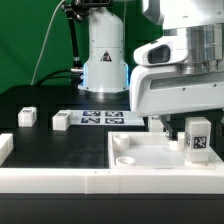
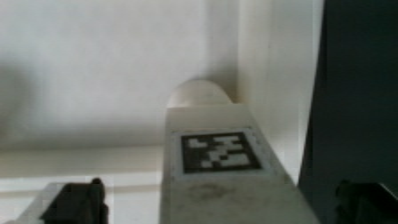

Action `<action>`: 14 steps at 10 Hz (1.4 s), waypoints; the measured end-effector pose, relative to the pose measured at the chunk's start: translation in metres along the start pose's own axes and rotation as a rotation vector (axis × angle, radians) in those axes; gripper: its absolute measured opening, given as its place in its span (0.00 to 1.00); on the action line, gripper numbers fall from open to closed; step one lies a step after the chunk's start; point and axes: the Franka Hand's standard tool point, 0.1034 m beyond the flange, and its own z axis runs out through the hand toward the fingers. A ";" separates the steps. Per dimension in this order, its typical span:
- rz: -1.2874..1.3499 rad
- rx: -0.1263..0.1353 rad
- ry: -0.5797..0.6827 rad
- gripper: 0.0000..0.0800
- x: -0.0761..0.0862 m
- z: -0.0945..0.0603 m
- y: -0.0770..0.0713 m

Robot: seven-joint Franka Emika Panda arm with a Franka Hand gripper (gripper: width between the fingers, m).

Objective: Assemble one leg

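Leg: the leg (image 1: 197,138) stood upright inside the tray (image 1: 150,176), near its front corner on the exterior view's right, tag facing the camera
Leg, wrist view: tagged face ran up the middle of the picture, its rounded end against the tray's pale inner wall; whether that end sat in a socket could not be told
Gripper: the gripper (image 2: 219,201) hung low over the tray with its fingers apart; a dark fingertip (image 2: 71,202) showed on each side of the leg, with a clear gap between each pad and the white face; no contact seen
Loose parts: one small white block (image 1: 27,117) and a second block (image 1: 62,121) lay on the black table (image 1: 40,138), the second just beside the marker board (image 1: 97,118), both well apart from the tray
Edge of view: another white part (image 1: 5,148) sat on the exterior view's left, cut off by the frame
Done, as judged: the leg was in the tray, on end and at a corner, so the carrying part looked finished
Left, as judged: seating unconfirmed; with the fingers wide and straddling the leg, what remained was probably to close on it and turn or press it home, or, if it was already home, simply to lift clear
Risk, as judged: an off-centre closing could tip the leg against the tray wall
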 end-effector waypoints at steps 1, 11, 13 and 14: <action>0.018 0.002 0.000 0.81 0.000 0.000 -0.001; 0.576 -0.010 0.013 0.36 -0.002 -0.001 0.002; 0.769 0.000 0.012 0.36 -0.002 0.000 0.003; 0.919 0.013 0.008 0.36 -0.002 0.000 0.003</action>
